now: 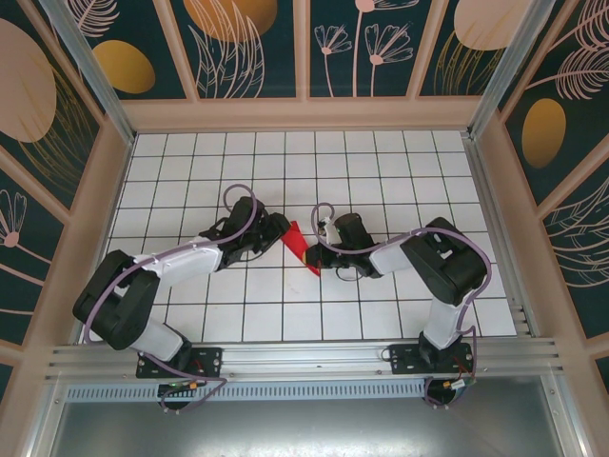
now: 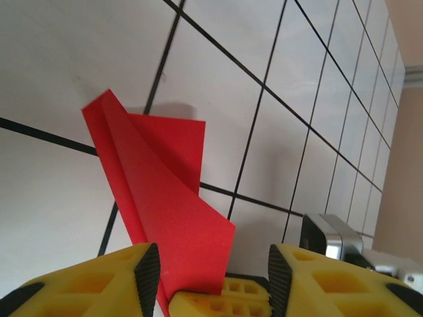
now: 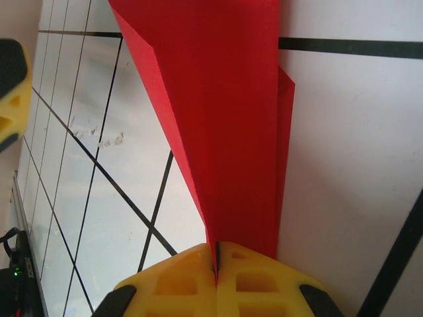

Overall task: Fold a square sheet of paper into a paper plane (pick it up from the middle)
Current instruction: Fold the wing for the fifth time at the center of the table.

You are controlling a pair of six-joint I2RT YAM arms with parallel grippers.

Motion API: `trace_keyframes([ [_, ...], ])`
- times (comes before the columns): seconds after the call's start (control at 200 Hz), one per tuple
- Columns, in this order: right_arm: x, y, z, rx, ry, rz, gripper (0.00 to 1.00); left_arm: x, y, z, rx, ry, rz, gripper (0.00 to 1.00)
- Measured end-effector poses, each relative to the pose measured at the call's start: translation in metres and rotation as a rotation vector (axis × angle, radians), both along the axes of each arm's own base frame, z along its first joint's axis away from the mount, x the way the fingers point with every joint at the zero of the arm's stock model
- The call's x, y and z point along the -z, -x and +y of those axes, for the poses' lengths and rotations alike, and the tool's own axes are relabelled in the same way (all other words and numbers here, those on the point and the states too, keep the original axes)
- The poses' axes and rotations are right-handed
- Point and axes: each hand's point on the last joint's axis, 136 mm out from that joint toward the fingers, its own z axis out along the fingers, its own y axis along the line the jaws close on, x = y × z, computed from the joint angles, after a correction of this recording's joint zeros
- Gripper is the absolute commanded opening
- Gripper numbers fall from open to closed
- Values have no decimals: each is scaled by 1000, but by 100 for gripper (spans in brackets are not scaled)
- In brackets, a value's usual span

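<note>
Floral panels (image 1: 247, 48) close round a white gridded table (image 1: 381, 314) where two robot arms meet near its middle, well apart from every edge, over a folded red paper (image 1: 301, 244). The paper is a narrow, pointed, layered shape; whether its tip touches the tiles cannot be told. The right gripper (image 1: 322, 255) is clenched on the paper's narrow end, and its yellow fingers (image 3: 192, 277) press flat together on the layers. The left gripper (image 1: 278, 228) faces it from the other side, released. Its jaws stand apart above the paper, some way from the right gripper's hold.

The step in hand looks like creasing a wing. To do it well, the left gripper should close squarely on the flap close to the other hold, so the layers line up. It can then draw along the ridge without twisting. The right grip must hold firm, or the thin sheet could slip or tear.
</note>
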Motion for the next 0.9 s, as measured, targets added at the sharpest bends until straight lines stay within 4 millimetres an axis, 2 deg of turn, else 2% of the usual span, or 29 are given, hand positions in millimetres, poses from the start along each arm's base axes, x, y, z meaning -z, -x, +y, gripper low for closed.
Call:
trace_keyframes([
  [0.245, 1, -1, -1, 3, 5, 0, 4, 5, 1, -19, 70, 82, 3, 48],
  [0.655, 1, -1, -1, 4, 11, 8, 7, 5, -8, -44, 135, 194, -36, 52],
  [0.901, 1, -1, 0, 7, 11, 16, 10, 23, -9, -48, 142, 191, -11, 52],
])
